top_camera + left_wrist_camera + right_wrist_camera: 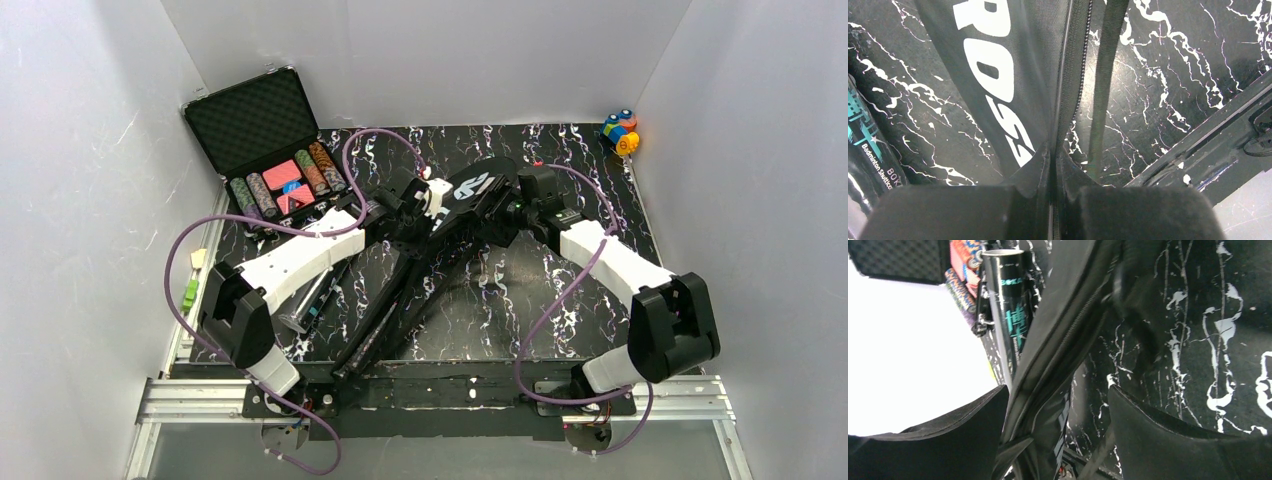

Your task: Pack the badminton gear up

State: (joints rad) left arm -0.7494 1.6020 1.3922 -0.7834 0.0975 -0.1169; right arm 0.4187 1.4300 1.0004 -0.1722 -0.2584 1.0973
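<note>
Bag [998, 75] edge clamped in left pincer [1052, 192] | right pincer [1058, 392] apart, straddling it

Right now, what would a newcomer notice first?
The black CROSSWAY bag lies mid-table: the left hand pinches its zipper edge shut, and the right hand stands open around that edge. An open poker-chip case sits far left, toy blocks far right.
</note>
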